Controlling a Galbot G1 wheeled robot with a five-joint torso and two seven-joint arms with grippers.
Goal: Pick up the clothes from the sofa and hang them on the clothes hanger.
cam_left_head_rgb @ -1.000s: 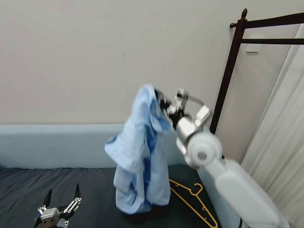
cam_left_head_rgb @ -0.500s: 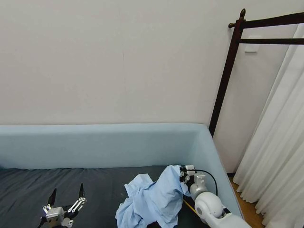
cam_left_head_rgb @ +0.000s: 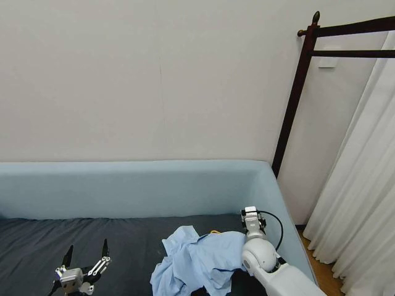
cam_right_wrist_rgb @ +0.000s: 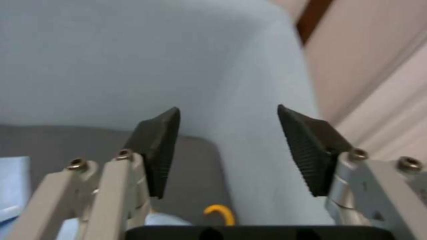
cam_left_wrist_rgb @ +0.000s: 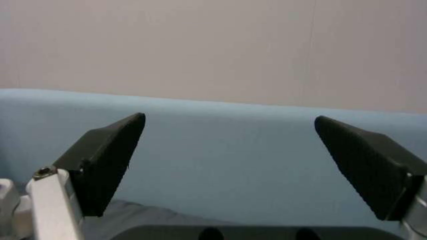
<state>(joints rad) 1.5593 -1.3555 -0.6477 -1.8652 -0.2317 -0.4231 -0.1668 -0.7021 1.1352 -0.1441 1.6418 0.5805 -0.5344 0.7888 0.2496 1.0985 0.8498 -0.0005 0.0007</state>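
Observation:
A light blue shirt (cam_left_head_rgb: pixel 196 262) lies crumpled on the dark sofa seat (cam_left_head_rgb: pixel 123 240). My right gripper (cam_left_head_rgb: pixel 250 214) sits just behind the shirt near the sofa's right corner, pointing at the backrest. In the right wrist view it (cam_right_wrist_rgb: pixel 227 110) is open with nothing between its fingers. The hook of a yellow hanger (cam_right_wrist_rgb: pixel 220 212) shows below it, and a bit of that hanger (cam_left_head_rgb: pixel 215 232) peeks out beside the shirt. The dark wooden clothes rack (cam_left_head_rgb: pixel 295 98) stands behind the sofa's right end. My left gripper (cam_left_head_rgb: pixel 86 250) hovers open over the seat at the front left, facing the backrest (cam_left_wrist_rgb: pixel 229 118).
The pale blue sofa backrest (cam_left_head_rgb: pixel 123 188) runs across the view, with a side wall (cam_left_head_rgb: pixel 281 209) at its right. White curtains (cam_left_head_rgb: pixel 364 185) hang to the right of the rack. A plain wall rises behind.
My right arm came down from holding the shirt raised in the air. The shirt now lies on the seat, and the right gripper has let go and opened.

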